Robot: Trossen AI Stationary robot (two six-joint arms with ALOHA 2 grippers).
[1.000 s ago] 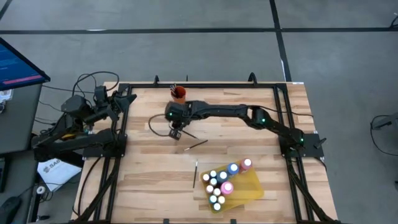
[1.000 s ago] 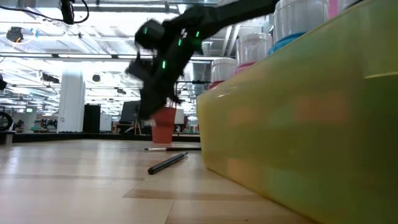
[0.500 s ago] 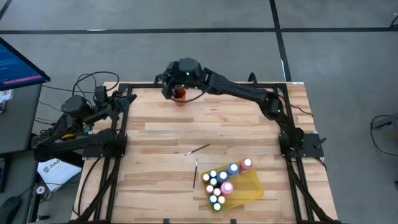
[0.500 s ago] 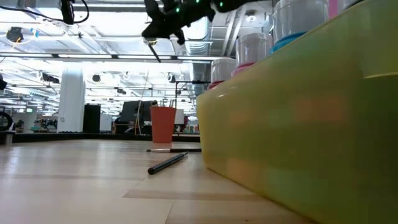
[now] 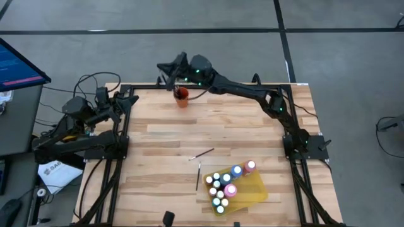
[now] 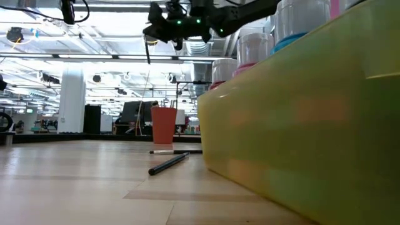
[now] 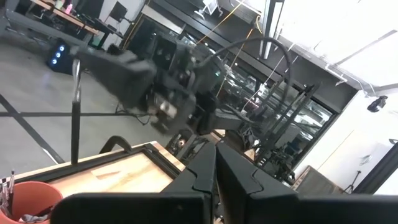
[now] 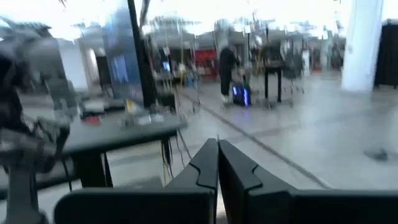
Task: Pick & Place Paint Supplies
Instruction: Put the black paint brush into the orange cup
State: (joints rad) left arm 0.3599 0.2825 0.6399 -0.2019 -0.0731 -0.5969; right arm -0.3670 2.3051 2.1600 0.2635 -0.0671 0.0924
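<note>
My right gripper (image 5: 165, 67) is high over the table's far edge, level, shut on a thin dark paintbrush (image 6: 148, 51). The brush hangs above and just beside the orange cup (image 5: 182, 96), which holds other brushes. Two more paintbrushes (image 5: 202, 153) (image 5: 198, 175) lie flat on the wood near the middle. White-capped paint bottles (image 5: 224, 183) stand in the yellow tray (image 5: 255, 189). My left gripper (image 5: 129, 99) is parked shut at the left edge, touching nothing. My right gripper pinches the paintbrush by its upper end (image 7: 76, 65) between its two fingers. The fingers lie level, across the brush. The brush hangs nearly upright below them, lifted clear, with its lower end (image 7: 73, 158) well above the cup's rim.
The yellow tray fills the near right of the low view (image 6: 300, 125). A black frame rail (image 5: 221, 87) runs along the table's far edge behind the cup. Bare wood lies between the cup and the loose brushes.
My right gripper has risen from the table's middle with one paintbrush and gone toward the far edge, over the cup. It has tipped from pointing down to level. The brush is lifted clear and hangs below it. The two other brushes stayed on the table.
</note>
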